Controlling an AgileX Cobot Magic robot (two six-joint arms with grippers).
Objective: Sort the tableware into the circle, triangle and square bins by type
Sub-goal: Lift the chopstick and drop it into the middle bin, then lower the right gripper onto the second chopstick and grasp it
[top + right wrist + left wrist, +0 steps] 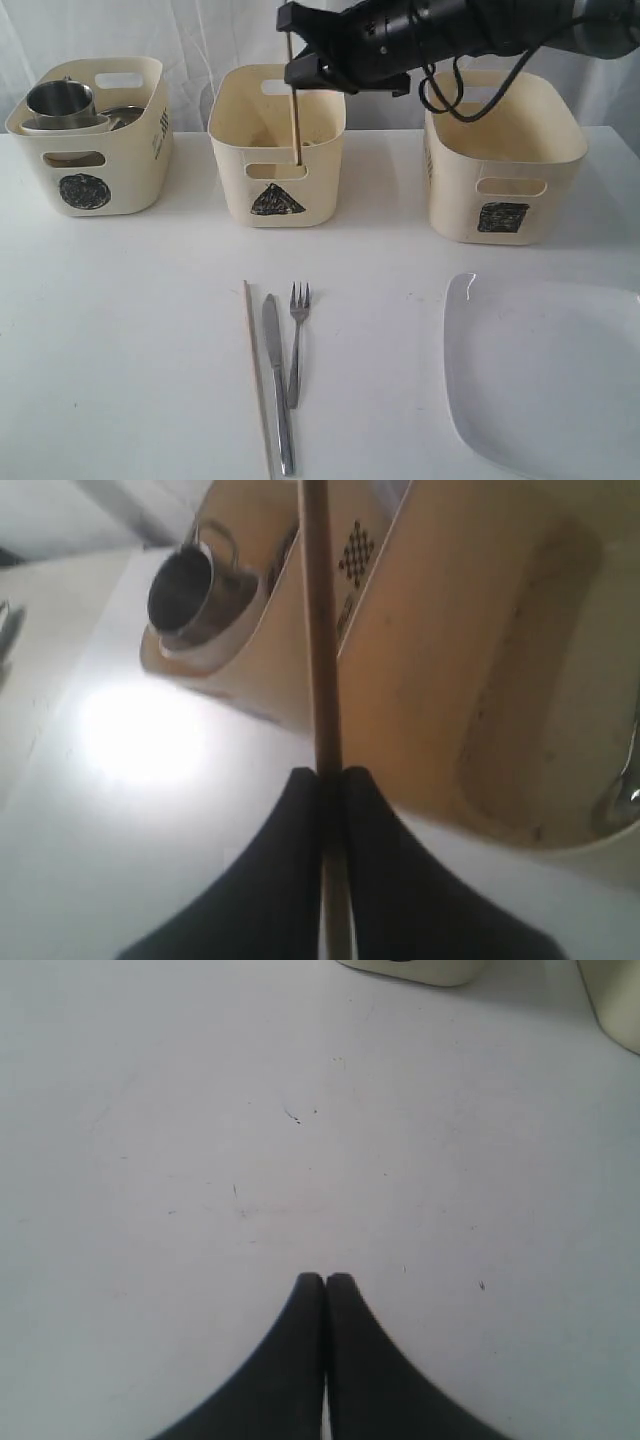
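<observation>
One slim wooden chopstick (297, 125), upright, pinched in right end effector (322, 778); left end effector (325, 1280) clenched.

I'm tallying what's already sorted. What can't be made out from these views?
Triangle bin, floor: exterior view, hidden by its front wall; the right wrist view shows only a spoon, cut by the edge.
Circle bin below the mug: exterior view, wall hides it.
Square bin, floor: same.
Plate: exterior view, cut off at right and bottom edges.
</observation>
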